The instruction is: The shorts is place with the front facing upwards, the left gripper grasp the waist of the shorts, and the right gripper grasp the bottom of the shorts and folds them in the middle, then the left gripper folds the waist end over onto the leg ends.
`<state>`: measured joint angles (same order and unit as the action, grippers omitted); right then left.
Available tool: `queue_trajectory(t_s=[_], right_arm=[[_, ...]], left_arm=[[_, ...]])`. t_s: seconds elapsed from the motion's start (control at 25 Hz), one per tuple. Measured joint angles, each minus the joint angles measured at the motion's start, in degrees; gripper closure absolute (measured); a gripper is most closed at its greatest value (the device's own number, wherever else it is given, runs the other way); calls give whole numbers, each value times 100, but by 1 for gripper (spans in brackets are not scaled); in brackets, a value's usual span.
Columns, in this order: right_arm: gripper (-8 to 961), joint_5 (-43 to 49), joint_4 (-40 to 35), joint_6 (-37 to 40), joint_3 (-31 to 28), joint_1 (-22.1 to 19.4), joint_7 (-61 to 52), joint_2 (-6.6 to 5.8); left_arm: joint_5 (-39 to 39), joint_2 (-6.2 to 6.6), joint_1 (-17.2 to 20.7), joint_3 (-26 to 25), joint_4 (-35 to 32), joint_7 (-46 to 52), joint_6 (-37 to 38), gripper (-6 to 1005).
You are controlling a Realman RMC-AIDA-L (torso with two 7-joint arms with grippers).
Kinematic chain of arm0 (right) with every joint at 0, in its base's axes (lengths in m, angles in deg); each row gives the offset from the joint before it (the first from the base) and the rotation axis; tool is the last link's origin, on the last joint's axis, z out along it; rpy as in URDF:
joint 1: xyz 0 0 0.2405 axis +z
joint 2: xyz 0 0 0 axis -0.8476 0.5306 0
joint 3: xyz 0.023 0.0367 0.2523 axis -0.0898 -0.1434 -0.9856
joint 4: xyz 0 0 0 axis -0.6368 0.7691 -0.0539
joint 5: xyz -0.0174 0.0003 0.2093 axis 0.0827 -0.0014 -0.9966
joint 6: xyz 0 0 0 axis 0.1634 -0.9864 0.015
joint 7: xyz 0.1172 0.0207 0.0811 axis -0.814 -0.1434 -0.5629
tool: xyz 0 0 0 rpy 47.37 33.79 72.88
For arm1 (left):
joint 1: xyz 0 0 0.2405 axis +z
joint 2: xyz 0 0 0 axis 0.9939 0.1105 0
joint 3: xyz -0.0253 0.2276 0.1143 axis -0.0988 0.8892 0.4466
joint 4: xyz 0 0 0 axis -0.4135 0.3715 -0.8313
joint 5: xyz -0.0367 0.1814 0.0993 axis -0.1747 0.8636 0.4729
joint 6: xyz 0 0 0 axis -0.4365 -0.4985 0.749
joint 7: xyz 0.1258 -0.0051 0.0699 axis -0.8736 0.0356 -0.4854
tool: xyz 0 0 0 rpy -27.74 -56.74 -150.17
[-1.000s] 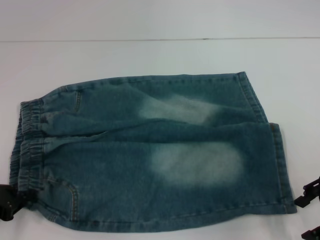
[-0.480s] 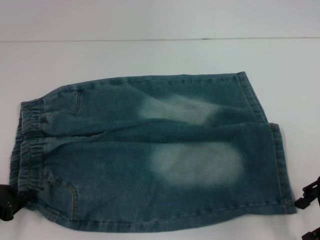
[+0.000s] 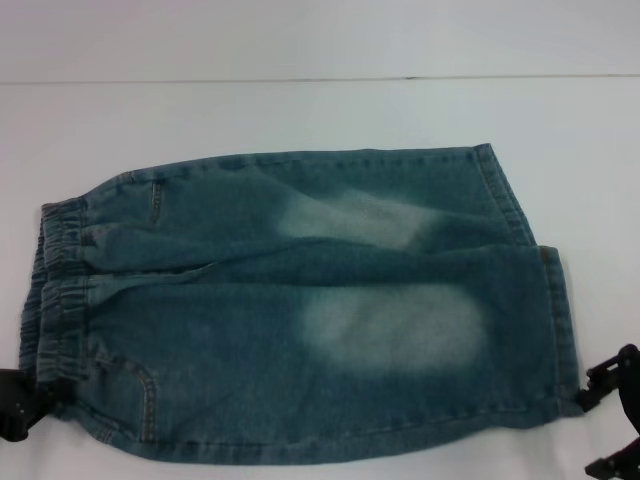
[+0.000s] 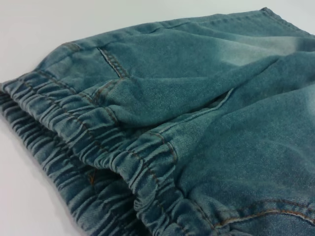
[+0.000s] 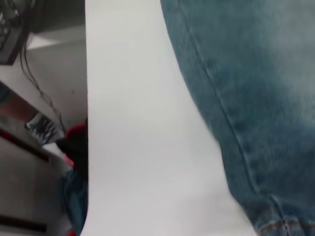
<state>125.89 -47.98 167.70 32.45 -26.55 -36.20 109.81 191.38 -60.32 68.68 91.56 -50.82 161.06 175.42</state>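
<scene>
Two grippers at frame bottom corners, denim shorts [image 3: 300, 310] flat mid-frame on white table [image 3: 300, 115], waistband left, left gripper [image 3: 14, 405] touching waistband corner, right gripper [image 3: 612, 385] at leg hem, finger states: cannot tell.

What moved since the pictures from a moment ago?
The right gripper moved in toward the near leg hem of the shorts and now touches its corner. The left gripper stayed at the waistband corner, and the shorts stayed flat on the table.
</scene>
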Motion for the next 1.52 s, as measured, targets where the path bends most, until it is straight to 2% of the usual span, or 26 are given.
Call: queue_trajectory(t_s=[0.36,0.56,1.0,1.32,1.52], right_arm=[[122,-312,-29,-176,-110,-28,156,12],[155,-418,22,-294,-92,-62,161,17],[614,-640,-108,-499,-86,-302,484,28],[851,-553,-295,-392,-53,-537,642,21],[946,-830,-580,-215,-447,-687,925,-9]], left_arm=[[-2,-1,-10,-2,95,-29,-108,951],[-3,7,-30,-3,174,-55,-165,951],[-4,5,-60,12,238,-54,-249,951],[-5,-10,-1,-3,223,-16,-243,951],[-2,-16,58,-80,61,87,-39,951]])
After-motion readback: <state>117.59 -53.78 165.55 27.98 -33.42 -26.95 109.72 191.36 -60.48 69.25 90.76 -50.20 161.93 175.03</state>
